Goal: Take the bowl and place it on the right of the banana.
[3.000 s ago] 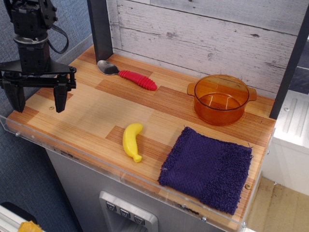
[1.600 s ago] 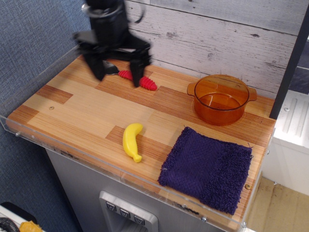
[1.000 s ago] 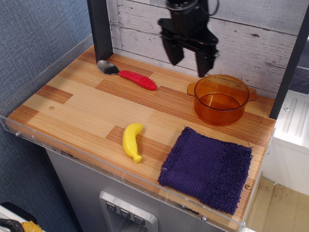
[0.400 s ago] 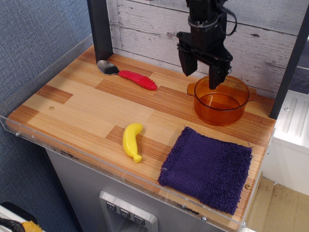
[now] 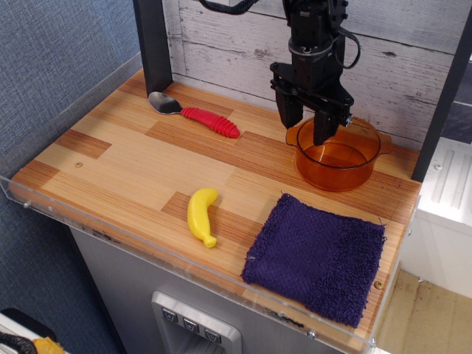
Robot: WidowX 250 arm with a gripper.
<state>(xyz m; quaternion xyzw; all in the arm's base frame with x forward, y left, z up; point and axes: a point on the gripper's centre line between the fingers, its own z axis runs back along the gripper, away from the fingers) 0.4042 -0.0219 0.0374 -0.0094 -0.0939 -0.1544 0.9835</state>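
One bowl (image 5: pixel 341 156), one banana (image 5: pixel 201 214), one spread end effector (image 5: pixel 304 125) straddling the bowl's rim.

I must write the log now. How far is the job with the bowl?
Nothing is placed yet. The bowl stands at the back right, far from the banana. In hand: the open end effector is at the bowl's left rim. Left: grasp, lift, and set it right of the banana, where a purple cloth lies.
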